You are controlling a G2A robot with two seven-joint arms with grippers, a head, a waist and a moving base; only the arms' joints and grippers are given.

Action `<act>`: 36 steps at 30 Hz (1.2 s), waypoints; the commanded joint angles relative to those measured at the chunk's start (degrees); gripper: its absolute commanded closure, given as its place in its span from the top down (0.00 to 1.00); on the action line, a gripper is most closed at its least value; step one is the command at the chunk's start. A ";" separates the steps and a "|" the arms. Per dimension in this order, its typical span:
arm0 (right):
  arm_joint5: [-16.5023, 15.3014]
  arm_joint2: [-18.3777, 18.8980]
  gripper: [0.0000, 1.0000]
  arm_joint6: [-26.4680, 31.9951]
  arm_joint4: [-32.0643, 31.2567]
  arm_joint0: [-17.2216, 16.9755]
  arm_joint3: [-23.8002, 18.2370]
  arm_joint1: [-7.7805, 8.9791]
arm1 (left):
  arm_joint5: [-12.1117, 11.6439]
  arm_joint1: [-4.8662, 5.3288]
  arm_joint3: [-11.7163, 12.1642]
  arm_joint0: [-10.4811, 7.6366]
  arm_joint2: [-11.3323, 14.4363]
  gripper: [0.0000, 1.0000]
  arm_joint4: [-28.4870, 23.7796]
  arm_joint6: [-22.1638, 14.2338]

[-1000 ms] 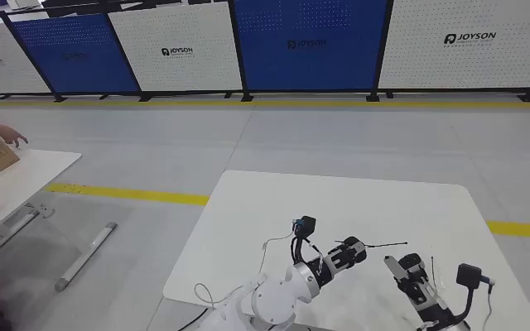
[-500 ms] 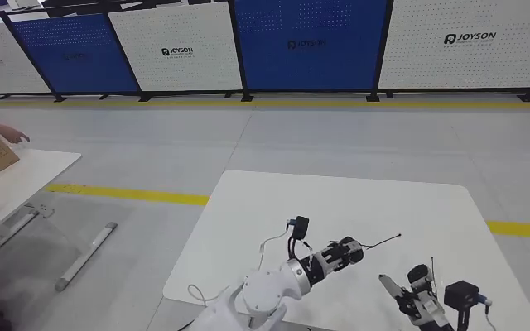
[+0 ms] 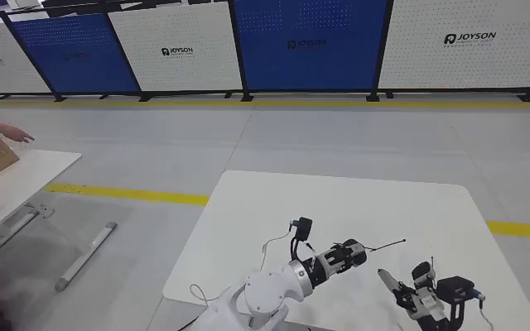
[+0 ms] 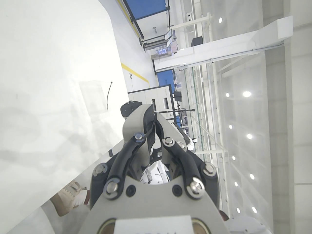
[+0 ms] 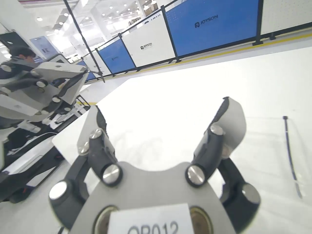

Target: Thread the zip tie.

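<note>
My left gripper (image 3: 354, 251) is shut on a thin black zip tie (image 3: 385, 245) that sticks out to the right above the white table (image 3: 331, 207). In the left wrist view the fingers (image 4: 149, 122) are pressed together on the strap. The right wrist view has that same zip tie (image 5: 73, 20) rising steeply from the left gripper (image 5: 81, 75). My right gripper (image 3: 404, 280) is open and holds nothing, near the table's front right; its own view shows it (image 5: 162, 113) with the fingers spread wide. A second zip tie (image 5: 290, 152) lies flat on the table beside it, also seen as the second zip tie (image 4: 108, 96).
The table's far half (image 3: 348, 194) is bare white surface. Another white table (image 3: 33, 174) stands off to the left across the floor. Blue and white fence panels (image 3: 310, 45) line the back of the room.
My right gripper has moved down a little and stayed open. The left gripper has barely moved; the tip of its zip tie wobbled slightly.
</note>
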 commanded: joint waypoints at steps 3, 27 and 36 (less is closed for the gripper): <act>4.43 -2.41 1.00 1.49 -4.89 1.15 0.30 -0.38 | 1.45 -0.65 1.19 -1.55 2.47 0.00 1.60 4.09; 2.81 -1.76 1.00 6.74 5.55 6.02 3.77 -0.98 | 0.93 -1.27 2.38 -2.23 3.85 0.00 0.52 7.26; 1.88 -2.62 0.63 6.01 4.73 6.07 3.32 -1.32 | 0.62 -1.46 2.92 -2.39 4.67 0.00 1.58 8.26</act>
